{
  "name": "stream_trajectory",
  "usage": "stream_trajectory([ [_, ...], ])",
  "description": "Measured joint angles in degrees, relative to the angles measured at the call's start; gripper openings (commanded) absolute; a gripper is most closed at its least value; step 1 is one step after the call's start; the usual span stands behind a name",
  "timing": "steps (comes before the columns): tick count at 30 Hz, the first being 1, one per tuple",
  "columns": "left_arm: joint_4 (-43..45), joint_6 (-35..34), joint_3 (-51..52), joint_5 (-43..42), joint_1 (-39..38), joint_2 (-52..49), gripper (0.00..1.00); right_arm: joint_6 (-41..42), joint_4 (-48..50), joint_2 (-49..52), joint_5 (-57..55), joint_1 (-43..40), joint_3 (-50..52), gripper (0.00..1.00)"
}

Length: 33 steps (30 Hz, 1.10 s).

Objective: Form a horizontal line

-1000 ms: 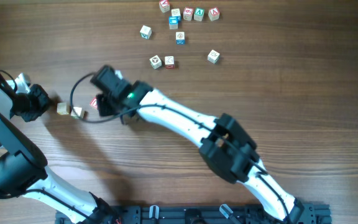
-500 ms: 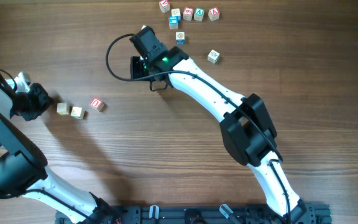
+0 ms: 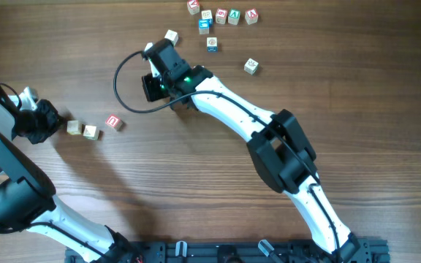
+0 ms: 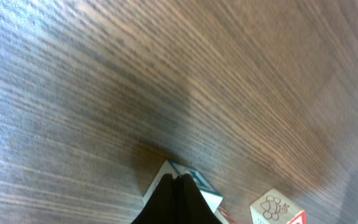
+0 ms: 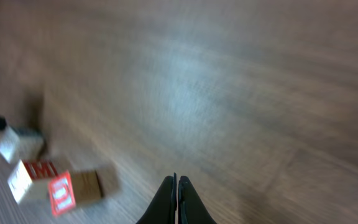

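Two pale cubes [image 3: 74, 127] [image 3: 90, 131] lie touching at the left of the table. A red-marked cube [image 3: 113, 122] lies a small gap to their right, so the three make a rough row, not a joined horizontal line. My left gripper [image 3: 46, 120] is shut and empty, its tip [image 4: 178, 177] against the blue-edged end cube [image 4: 197, 188]. A cube with a bee drawing [image 4: 275, 206] shows to the right. My right gripper [image 3: 150, 86] is shut and empty, above the table behind the row. Its view is blurred and shows its shut fingertips [image 5: 178, 180] and the three cubes, with the red one [image 5: 61, 191] nearest.
Several loose letter cubes lie at the back: a row near the far edge [image 3: 221, 15], a blue one [image 3: 204, 26], and single cubes [image 3: 171, 36] [image 3: 211, 44] [image 3: 251, 66]. The right arm [image 3: 225, 117] stretches diagonally across the table's middle.
My right gripper has left the red-marked cube, lifted toward the back of the table, then shifted slightly left. The red cube stays beside the two pale cubes. The left arm has not moved.
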<state>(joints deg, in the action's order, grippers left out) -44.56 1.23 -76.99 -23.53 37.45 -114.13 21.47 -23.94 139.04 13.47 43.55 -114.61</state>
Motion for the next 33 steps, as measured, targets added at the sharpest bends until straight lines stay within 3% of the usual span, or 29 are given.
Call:
stream_trajectory([
  [18,-1.33,-0.02,0.0,1.4,0.0,0.11,0.04,-6.84,6.23,3.74,19.61,0.02,0.28,0.05],
  [33,-1.09,0.0,0.0,1.84,0.0,0.13,0.04,-6.34,10.8,5.53,23.06,2.43,0.28,0.05],
])
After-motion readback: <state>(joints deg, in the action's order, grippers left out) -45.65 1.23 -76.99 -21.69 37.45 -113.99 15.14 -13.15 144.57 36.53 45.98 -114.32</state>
